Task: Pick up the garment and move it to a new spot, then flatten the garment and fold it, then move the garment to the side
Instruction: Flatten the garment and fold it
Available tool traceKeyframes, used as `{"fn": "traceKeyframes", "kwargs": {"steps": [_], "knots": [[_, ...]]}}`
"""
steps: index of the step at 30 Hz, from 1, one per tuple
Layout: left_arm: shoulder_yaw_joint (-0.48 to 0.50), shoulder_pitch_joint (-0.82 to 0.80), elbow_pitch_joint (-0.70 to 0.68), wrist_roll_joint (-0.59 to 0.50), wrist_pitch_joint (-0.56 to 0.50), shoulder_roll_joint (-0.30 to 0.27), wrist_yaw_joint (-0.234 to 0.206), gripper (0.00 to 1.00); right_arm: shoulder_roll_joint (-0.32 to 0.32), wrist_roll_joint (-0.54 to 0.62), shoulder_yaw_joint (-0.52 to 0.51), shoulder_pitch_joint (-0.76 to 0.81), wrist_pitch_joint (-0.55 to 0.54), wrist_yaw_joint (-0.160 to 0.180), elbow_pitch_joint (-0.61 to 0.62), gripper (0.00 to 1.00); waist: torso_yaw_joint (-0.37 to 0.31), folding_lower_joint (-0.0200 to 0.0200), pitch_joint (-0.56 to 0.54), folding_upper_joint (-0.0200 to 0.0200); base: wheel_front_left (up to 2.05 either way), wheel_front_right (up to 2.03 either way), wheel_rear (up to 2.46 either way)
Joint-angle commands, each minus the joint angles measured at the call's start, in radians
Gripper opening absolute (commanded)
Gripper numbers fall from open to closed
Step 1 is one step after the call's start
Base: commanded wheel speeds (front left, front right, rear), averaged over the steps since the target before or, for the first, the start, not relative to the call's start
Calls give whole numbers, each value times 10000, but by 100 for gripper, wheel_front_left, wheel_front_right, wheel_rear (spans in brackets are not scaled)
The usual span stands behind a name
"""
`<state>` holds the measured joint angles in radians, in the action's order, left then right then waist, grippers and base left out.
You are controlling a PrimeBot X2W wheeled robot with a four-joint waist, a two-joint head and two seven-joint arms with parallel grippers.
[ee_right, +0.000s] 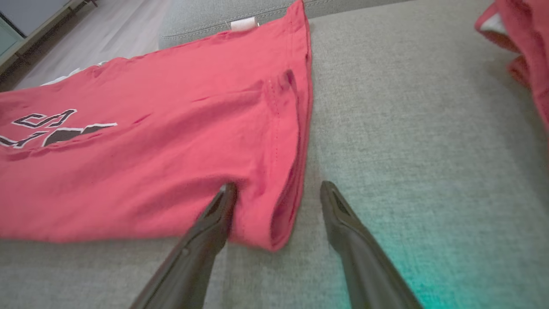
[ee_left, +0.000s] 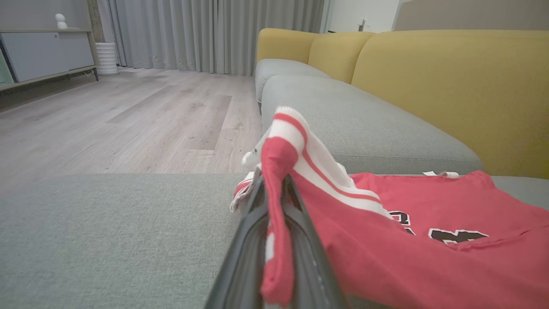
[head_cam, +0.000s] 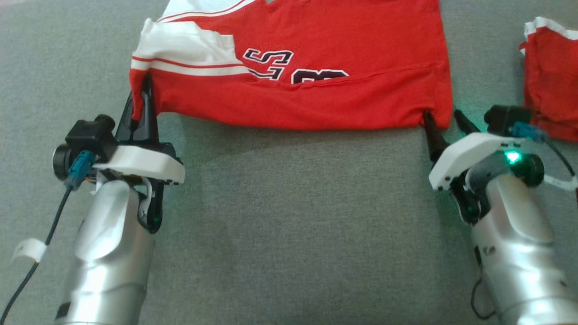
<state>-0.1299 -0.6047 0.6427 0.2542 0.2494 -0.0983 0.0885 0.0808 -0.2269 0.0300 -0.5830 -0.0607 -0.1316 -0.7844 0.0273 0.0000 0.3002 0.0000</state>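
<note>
Red garment (head_cam: 343, 40) lies spread on the grey sofa (head_cam: 289, 216); left jaws pinch its striped corner, right jaws stand wide astride the other near corner.

Grey cushion (head_cam: 280, 216) bears red jersey (head_cam: 343, 54), second garment (head_cam: 551, 90).

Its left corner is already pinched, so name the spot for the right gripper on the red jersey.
Take the red jersey by its near right corner, coming low from the near edge: its layers bunch there, already between the right gripper's open fingers.
</note>
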Motion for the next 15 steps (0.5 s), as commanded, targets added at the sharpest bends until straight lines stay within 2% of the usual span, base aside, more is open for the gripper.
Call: {"fn": "traceKeyframes", "kwargs": {"steps": [1, 6, 7, 8, 9, 15], "knots": [[225, 9, -415, -66, 121, -219, 1, 0, -200, 187, 87, -324, -118, 9, -122, 100, 45, 0, 32, 0, 0, 0, 0], [150, 127, -597, -165, 122, -231, 20, 0, -291, 539, -109, -728, -221, 9, -1070, 100, 109, 0, 85, 0, 0, 0, 0], [145, 138, -601, -175, 122, -243, 23, 0, -296, 528, -87, -788, -191, 9, -1202, 70, 119, 0, 82, 0, 0, 0, 0], [145, 148, -600, -180, 123, -256, 26, 0, -298, 475, -4, -837, -131, 9, -1308, 19, 125, 0, 72, 0, 0, 0, 0], [153, 165, -583, -182, 123, -276, 23, 0, -300, 447, 96, -873, -33, 9, -1388, 0, 119, 0, 47, 0, 0, 0, 0], [208, 370, -253, -159, 123, -438, -11, 0, -303, 542, 368, -931, 678, 9, -1623, 0, -72, 0, -233, 0, 0, 0, 0]]}}
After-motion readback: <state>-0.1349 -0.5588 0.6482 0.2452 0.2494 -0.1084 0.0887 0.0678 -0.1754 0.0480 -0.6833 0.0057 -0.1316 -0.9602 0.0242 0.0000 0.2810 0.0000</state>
